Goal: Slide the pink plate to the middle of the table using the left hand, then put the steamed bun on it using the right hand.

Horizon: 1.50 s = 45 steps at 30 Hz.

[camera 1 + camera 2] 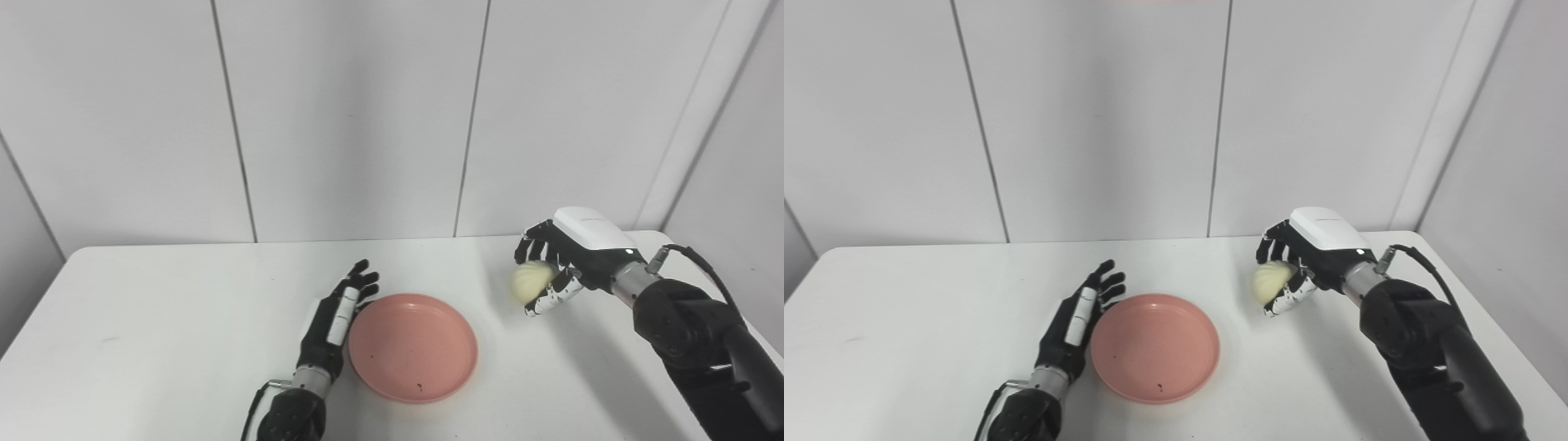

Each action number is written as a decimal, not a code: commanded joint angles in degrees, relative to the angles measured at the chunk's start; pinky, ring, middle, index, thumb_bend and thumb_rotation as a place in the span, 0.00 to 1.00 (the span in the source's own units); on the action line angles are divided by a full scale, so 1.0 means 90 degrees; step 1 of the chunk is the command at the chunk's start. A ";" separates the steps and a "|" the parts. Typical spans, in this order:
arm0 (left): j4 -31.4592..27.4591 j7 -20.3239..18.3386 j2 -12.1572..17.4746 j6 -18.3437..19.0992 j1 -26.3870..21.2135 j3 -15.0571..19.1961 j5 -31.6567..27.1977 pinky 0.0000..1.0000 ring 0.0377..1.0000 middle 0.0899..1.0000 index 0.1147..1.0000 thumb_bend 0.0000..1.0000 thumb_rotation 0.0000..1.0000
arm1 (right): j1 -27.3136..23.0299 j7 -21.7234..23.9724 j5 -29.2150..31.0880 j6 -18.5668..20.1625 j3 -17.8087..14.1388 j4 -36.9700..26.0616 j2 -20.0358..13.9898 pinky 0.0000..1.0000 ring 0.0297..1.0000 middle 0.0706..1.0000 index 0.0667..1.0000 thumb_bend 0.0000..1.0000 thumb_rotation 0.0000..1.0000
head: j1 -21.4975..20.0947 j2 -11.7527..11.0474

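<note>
Item 1, pink plate (413, 346): sits flat on the white table (153, 306), roughly mid-table, a bit toward the near edge. Empty but for a couple of dark specks. We judge the slide step done or nearly so.

Item 2, left hand (335, 321): laid along the plate's left rim, fingers straight and spread, holding nothing. Touching the rim or just beside it; we can't tell which.

Item 3, steamed bun (531, 281): pale, round, pleated. Held off to the right of the plate, apart from it, w/ a shadow on the table below; looks lifted, though we can't be sure it's clear of the surface.

Item 4, right hand (560, 266): fingers curled over the bun's top, thumb under it; wrapped round the bun, palm facing left toward the plate.

Step in hand, as we read it: second part, bun carry to plate.

Next move calls for: right hand to travel left and a little nearer till the bun is over the plate's centre, lower, then let go. Left hand best kept off the plate's inside so the approach isn't blocked.
</note>
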 commanded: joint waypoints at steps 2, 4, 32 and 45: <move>0.0010 0.0076 -0.0117 0.0072 0.0213 -0.0048 0.0052 0.77 0.85 0.85 0.86 0.84 0.93 | -0.0417 0.0060 -0.0047 0.0048 0.0036 -0.0385 0.0087 0.31 0.37 0.42 0.47 0.53 0.00 | -0.0018 0.0017; -0.0074 0.0085 -0.0128 0.0172 0.0226 -0.0065 0.0072 0.75 0.84 0.85 0.85 0.85 0.93 | -0.0475 0.0151 -0.0098 0.0090 0.0105 -0.0450 0.0173 0.32 0.38 0.43 0.46 0.53 0.00 | -0.0024 0.0023; -0.0325 -0.0143 -0.0094 0.0461 0.0310 -0.0157 -0.0032 0.74 0.85 0.84 0.86 0.82 0.92 | -0.0536 0.0718 -0.0818 0.0119 0.1114 -0.0316 0.1448 0.27 0.33 0.37 0.47 0.53 0.00 | -0.0077 0.0045; -0.0367 -0.0195 -0.0098 0.0533 0.0333 -0.0138 -0.0017 0.75 0.85 0.85 0.86 0.83 0.92 | -0.0275 0.0566 -0.0878 -0.0178 0.1476 0.0183 0.1507 0.27 0.33 0.37 0.47 0.53 0.00 | -0.0114 0.0092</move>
